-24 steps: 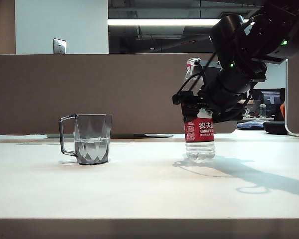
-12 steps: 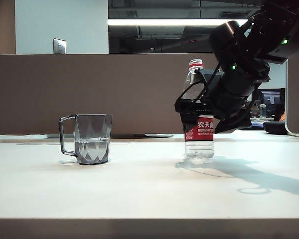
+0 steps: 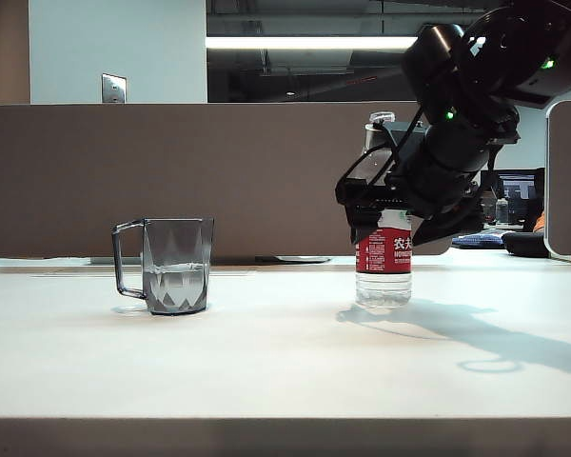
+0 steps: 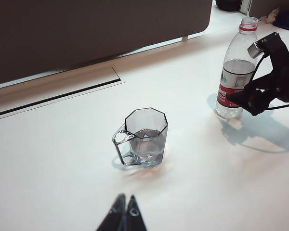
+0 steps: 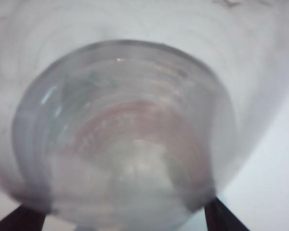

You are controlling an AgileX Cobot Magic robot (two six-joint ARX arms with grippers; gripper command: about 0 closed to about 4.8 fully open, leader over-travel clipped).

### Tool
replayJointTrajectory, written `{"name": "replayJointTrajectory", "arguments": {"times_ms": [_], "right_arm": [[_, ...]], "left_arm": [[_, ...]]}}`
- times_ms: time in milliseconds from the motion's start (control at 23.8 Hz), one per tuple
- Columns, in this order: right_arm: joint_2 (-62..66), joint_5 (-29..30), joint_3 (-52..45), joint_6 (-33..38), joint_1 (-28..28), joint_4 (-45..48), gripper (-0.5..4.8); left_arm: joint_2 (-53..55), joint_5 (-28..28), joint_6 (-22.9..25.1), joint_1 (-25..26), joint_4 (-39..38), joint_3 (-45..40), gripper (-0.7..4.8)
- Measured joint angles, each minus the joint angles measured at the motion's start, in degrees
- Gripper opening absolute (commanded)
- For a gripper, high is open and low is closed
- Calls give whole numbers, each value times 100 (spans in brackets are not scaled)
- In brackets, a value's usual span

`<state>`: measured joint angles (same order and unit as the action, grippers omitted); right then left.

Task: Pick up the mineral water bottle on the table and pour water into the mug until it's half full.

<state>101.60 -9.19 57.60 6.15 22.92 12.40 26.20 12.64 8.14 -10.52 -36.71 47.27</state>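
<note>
The mineral water bottle (image 3: 383, 257) stands upright on the white table (image 3: 266, 362), uncapped and part full of water. My right gripper (image 3: 373, 204) is open around its middle, one finger on each side with a thin gap to the plastic. In the right wrist view the bottle (image 5: 135, 144) fills the space between the fingers (image 5: 216, 216). The smoky-grey mug (image 3: 176, 267) stands to the left, apart from the bottle, with water (image 3: 176, 286) in its lower part. The left wrist view shows the mug (image 4: 147, 134), the bottle (image 4: 229, 82) and my left gripper (image 4: 125, 202), shut and empty, hovering short of the mug.
A brown partition (image 3: 219, 171) runs along the table's back edge. A long covered slot (image 4: 62, 91) lies in the tabletop near it. Dark items (image 3: 523, 243) sit at the back right. The grey front edge (image 3: 266, 433) is near the camera.
My right gripper's jaws have spread off the bottle and the wrist has tipped up a little. The bottle has gone from leaning to standing straight. The mug has not moved.
</note>
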Motion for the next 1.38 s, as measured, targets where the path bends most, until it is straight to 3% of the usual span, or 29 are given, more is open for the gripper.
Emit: {"name": "replayJointTrajectory", "arguments": {"times_ms": [923, 1384], "right_arm": [[-562, -382, 0, -122, 2, -538, 479], [-1423, -358, -4, -122, 2, -1705, 479]], "left_arm": [[-55, 0, 0, 0, 0, 2, -3], [-81, 0, 2, 2, -20, 2, -3]]}}
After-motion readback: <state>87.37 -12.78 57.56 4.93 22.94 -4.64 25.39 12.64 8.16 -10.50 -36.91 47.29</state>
